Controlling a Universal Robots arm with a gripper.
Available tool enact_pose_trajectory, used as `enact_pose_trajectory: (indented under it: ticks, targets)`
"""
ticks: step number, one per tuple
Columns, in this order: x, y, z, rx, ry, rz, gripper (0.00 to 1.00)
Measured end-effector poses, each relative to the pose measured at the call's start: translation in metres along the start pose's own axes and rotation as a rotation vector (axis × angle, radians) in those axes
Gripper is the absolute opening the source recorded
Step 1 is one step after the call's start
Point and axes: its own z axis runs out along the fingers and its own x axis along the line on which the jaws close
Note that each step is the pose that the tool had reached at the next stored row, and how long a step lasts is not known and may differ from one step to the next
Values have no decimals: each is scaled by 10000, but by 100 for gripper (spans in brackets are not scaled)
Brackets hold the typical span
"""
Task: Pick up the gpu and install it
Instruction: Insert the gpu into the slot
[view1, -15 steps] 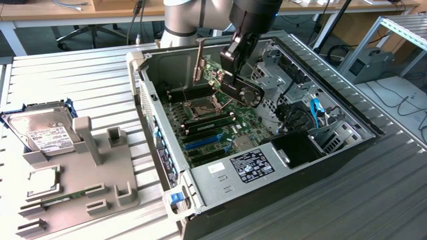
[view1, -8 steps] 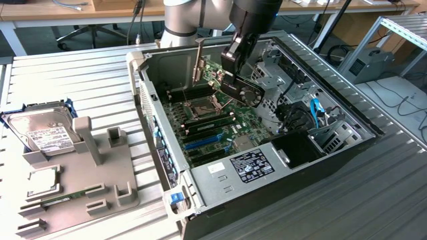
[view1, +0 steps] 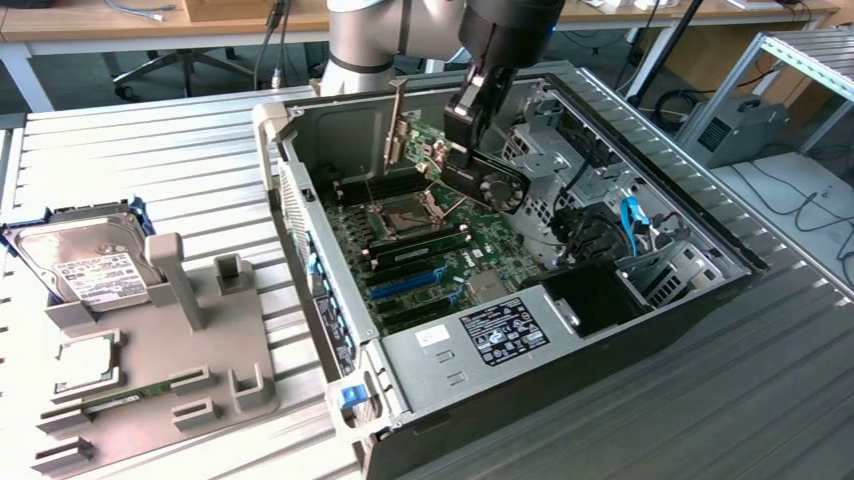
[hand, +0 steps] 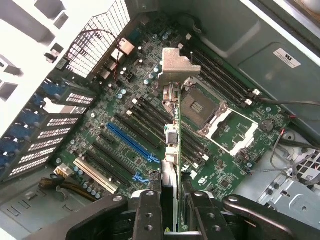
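Gpu (view1: 470, 165) is held up in the air inside the open computer case (view1: 667, 290), above the green motherboard (view1: 441, 250). It is gripped by the end effector (view1: 463, 128), whose two fingers (hand: 150, 215) are closed on the card's edge. The card is tilted, with its long silver bracket (view1: 396, 120) pointing up and its black fan side facing the exterior view's right. In the wrist view, the thin card (hand: 172, 145) is seen edge-on, to the right of the blue slot (hand: 131, 142) and near the empty processor socket (hand: 197, 105). Outside the case, a hard drive (view1: 87, 265) is kept in a grey holder (view1: 160, 400) on the desk (view1: 160, 160).
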Motion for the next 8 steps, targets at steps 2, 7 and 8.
enact_pose_trajectory:
  ticks: [2,7,8]
  targets:
    - [0,0,0,1,4,-103,26]
    - [0,0,0,4,16,-398,26]
    - [0,0,0,4,18,-442,26]
